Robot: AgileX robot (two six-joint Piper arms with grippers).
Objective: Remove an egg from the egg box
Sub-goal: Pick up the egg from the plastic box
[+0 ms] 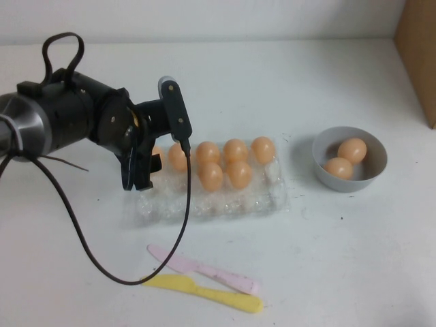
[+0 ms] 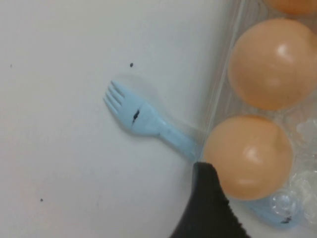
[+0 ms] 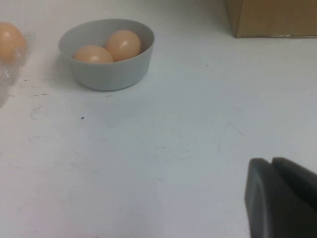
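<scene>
A: How does the egg box lie, and where?

B: It is a clear, crinkly plastic tray, flat on the white surface near the middle. Its long axis runs left to right across the high view. The surface fills nearly the whole scene; a pale wall runs behind it, and a brown cardboard box stands at the far right.

A: Where are the arms?

B: The left arm reaches in from the left, and the left gripper hangs over the left end of the egg box, pointing down. Its fingers look spread, though the high view only shows them side-on. In the left wrist view one dark fingertip sits just beside an egg at the tray's edge; whether it touches, I cannot tell. The right gripper shows only in its own wrist view, low over bare surface, well apart from the bowl, with its fingers pressed together.

A: What is in the containers?

B: In the high view the egg box shows seven orange-tan eggs, all toward its far side, one half hidden behind the gripper. The near cups look unfilled. To the right, a round grey bowl holds two more eggs.

A: Anything smaller?

B: A pink plastic knife and a yellow plastic knife lie side by side in front of the tray. A light blue plastic fork lies partly under the tray's left edge.
</scene>
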